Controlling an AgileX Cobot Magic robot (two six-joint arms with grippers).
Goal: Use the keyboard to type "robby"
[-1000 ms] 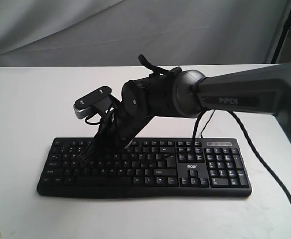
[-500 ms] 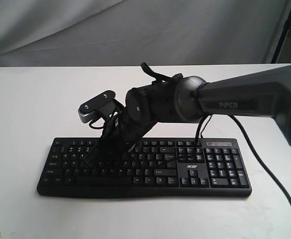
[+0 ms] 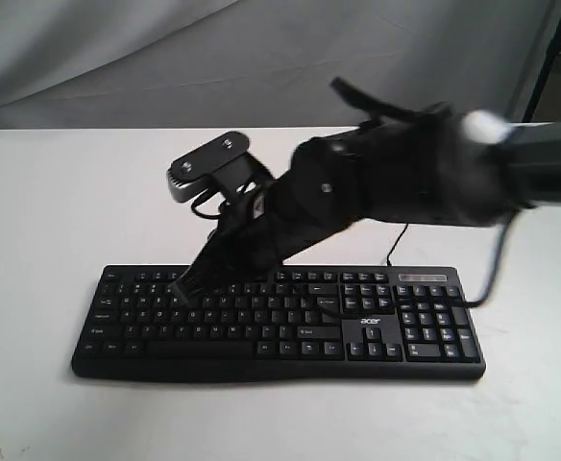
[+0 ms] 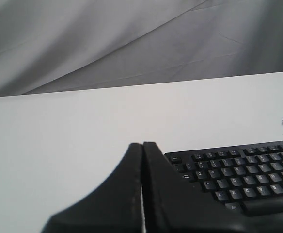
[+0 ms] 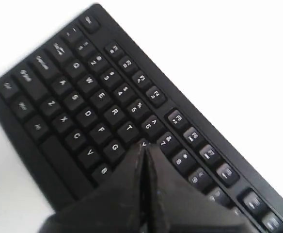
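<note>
Keyboard (image 3: 377, 331) lies flat on the white bench (image 3: 50, 211), in the middle toward the near edge, with its number pad at the right end. The right gripper (image 3: 186, 285) reaches across from the right to the left half. Its fingers are pressed together into one point over the upper letter rows.

Nothing in view records typed text, so which letters of "robby" are done cannot be read. I judge only that typing is over. The arm is blurred in the exterior view and the point sits near the T and Y keys. That suggests the arm is rising away after a press, perhaps of the last letter, though this is a guess.

The right wrist view supplies what the exterior view lacks: legible legends, with the right gripper (image 5: 144, 148) at the key beside T, among 6, 7 and G. It is lifted clear of that key. Only the left wrist view shows the left gripper (image 4: 142, 144), fingers likewise closed flat against each other, held off the keyboard's left end over bare bench. The exterior view shows no left arm at all.
</note>
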